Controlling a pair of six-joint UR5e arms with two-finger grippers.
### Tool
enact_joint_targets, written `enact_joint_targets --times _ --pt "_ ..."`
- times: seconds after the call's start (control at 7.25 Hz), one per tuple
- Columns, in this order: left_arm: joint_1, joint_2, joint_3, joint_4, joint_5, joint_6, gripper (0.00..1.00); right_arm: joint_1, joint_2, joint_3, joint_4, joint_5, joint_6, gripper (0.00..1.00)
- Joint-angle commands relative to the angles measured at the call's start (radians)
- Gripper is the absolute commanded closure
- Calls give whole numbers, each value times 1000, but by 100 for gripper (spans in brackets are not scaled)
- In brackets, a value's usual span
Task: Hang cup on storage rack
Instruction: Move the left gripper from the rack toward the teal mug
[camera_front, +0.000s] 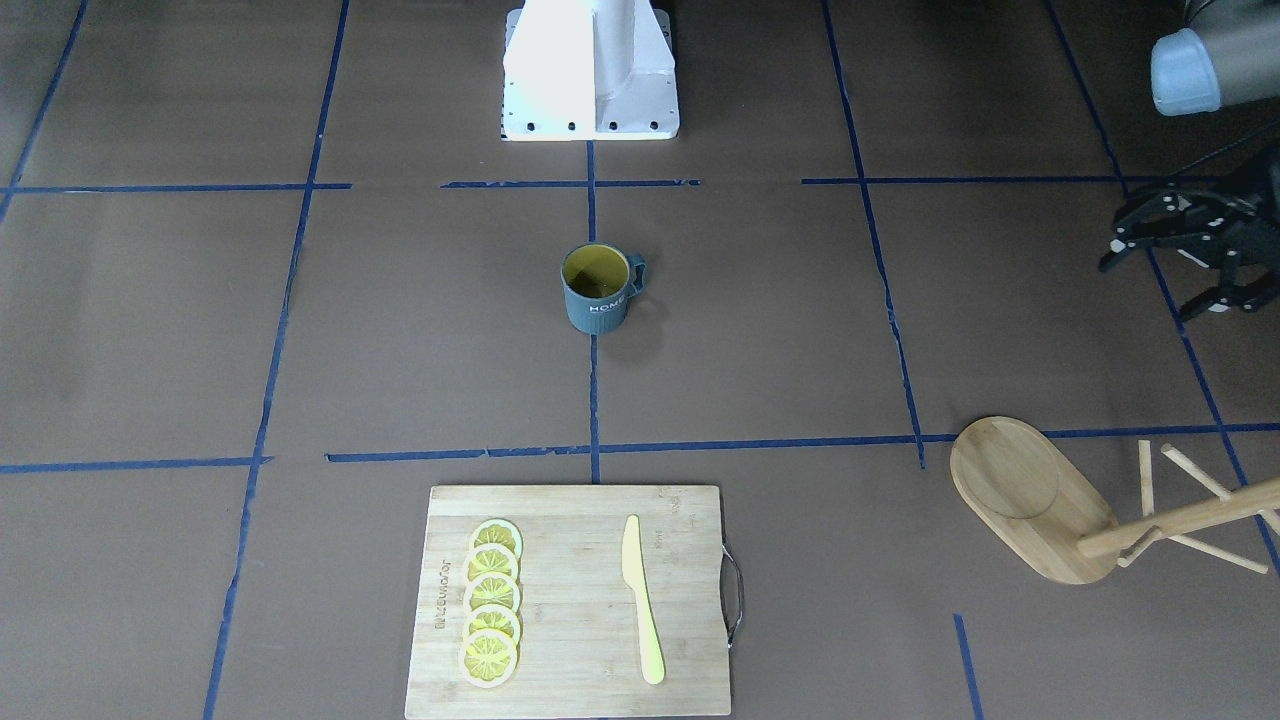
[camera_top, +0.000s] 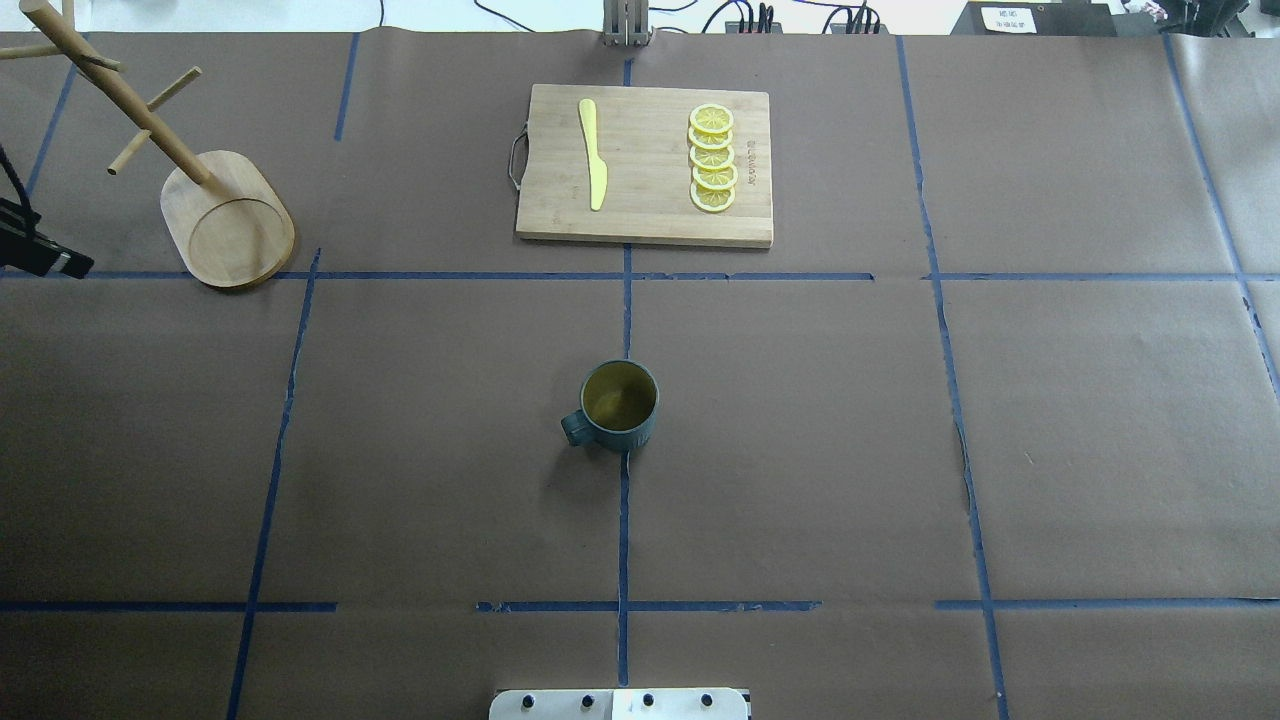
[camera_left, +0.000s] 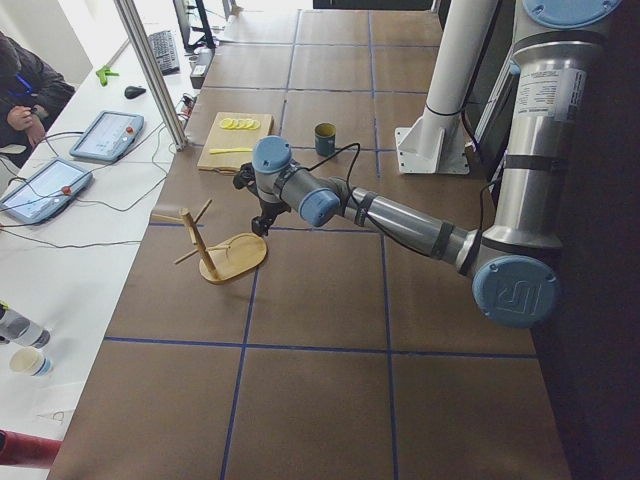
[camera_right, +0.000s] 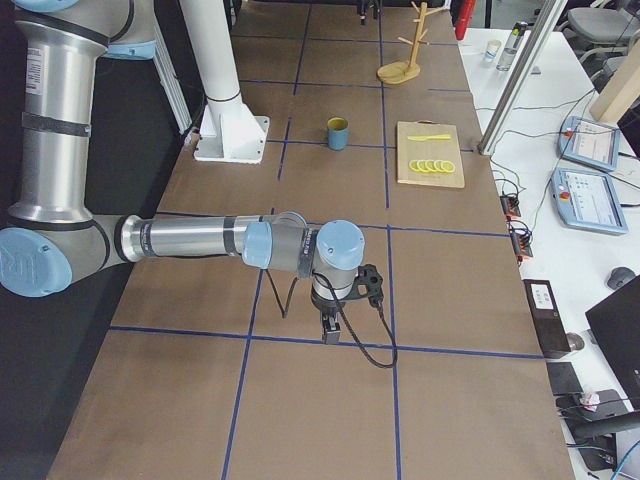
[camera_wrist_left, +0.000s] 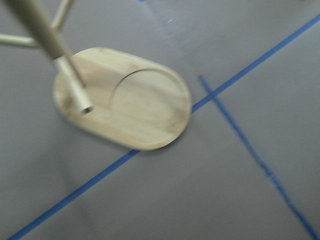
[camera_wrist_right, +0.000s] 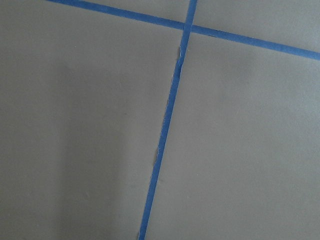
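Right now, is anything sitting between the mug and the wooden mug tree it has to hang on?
Nothing visible does. Only bare table lies between the cup and the storage rack. The cutting board with its lemon slices and knife sits farther out, clear of that line.

The brown table (camera_top: 1100, 450), taped blue, carries the cup (camera_top: 620, 405), storage rack (camera_top: 230, 225) and cutting board (camera_top: 650, 200).

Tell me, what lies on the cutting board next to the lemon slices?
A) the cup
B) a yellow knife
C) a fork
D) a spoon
B: a yellow knife lies on the board beside the lemon slices; the cup stands off the board.
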Motion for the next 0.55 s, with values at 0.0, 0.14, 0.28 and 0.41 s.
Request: enact_joint_targets --times 0.0,0.14,0.28,0.41 --pt "203 -1 -7 -346 235 -216 0 0 6 0 2 0 3 0" --pt "306 -24 4 -450 322 -218 0 0 8 1 2 0 4 0" --pt "392 -65 11 -483 405 -219 0 0 8 0 2 2 4 0" --pt "463 -100 15 -504 456 -214 0 0 8 -2 2 2 4 0"
